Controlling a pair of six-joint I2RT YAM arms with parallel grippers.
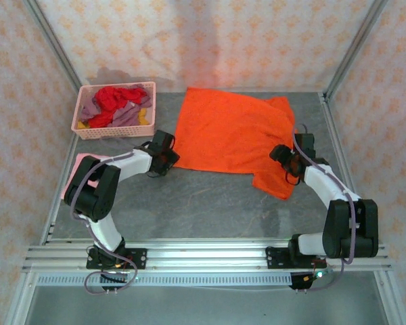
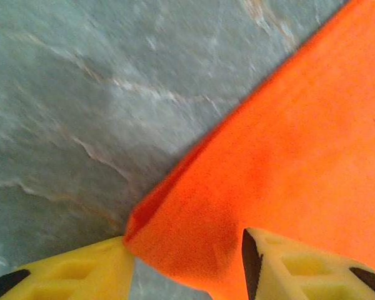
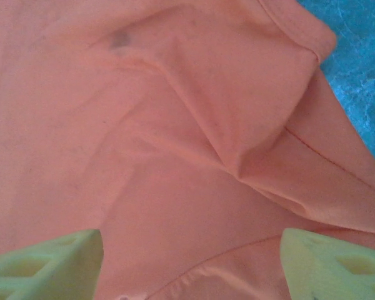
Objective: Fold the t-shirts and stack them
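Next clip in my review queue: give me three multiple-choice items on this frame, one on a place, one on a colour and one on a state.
1. Where does the pink basket stand?
A. at the far left corner of the table
B. at the near right edge
C. beside the right arm's base

2. What colour is the t-shirt spread flat on the table?
A. yellow
B. orange
C. mauve

3. How does the right gripper stand?
A. shut on a sleeve
B. shut on the basket's rim
C. open above the cloth

Answers:
1 A: the top view shows the basket at the far left corner.
2 B: orange cloth covers the table's middle.
3 C: the right wrist view shows both fingers wide apart over the cloth.
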